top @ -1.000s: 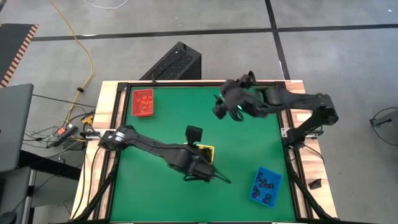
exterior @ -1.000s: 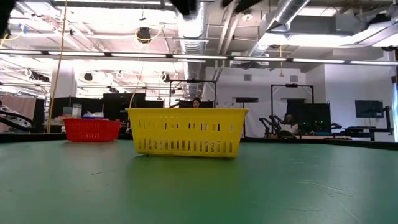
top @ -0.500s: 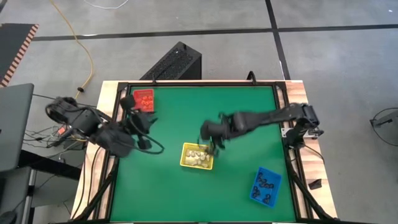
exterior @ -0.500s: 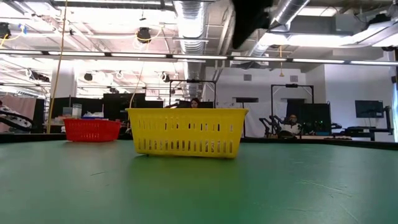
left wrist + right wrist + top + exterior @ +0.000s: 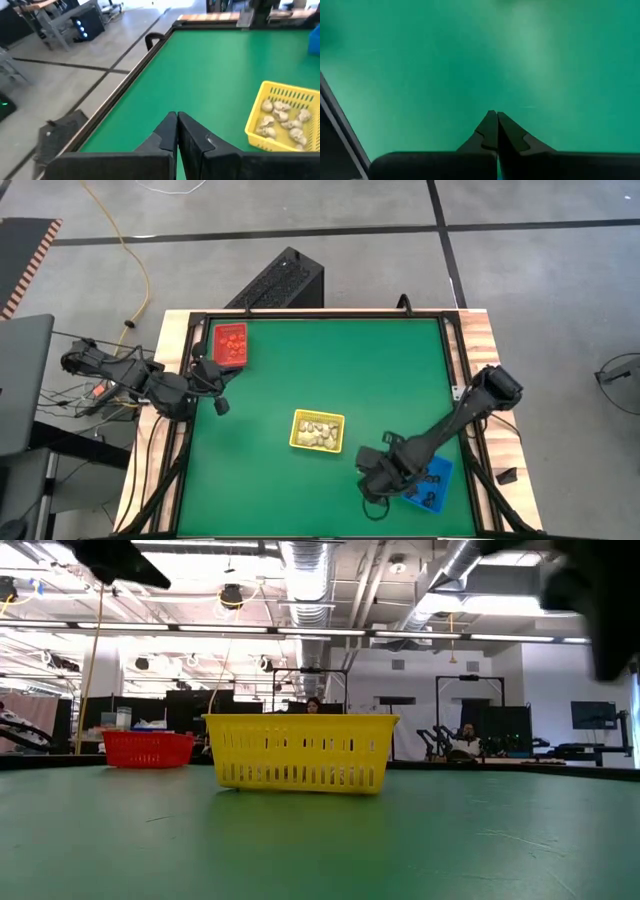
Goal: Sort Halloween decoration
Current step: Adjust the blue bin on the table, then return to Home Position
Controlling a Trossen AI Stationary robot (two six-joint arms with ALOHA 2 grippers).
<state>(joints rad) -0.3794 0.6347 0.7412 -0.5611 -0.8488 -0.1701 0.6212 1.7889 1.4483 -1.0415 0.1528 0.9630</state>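
Left arm swung back, right lowered by blue bin, left tool (image 5: 176,116) pinched empty, right tool (image 5: 493,114) likewise, cream trinkets (image 5: 318,431) heaped, no clear heading.

Even, bright overhead lighting; soft faint shadows on green table (image 5: 300,370). Low view: ceiling strip lights (image 5: 330,632) glare, dark arm shapes at top corners smeared by motion. Right wrist view: table surface out of focus, pale sheen patch.
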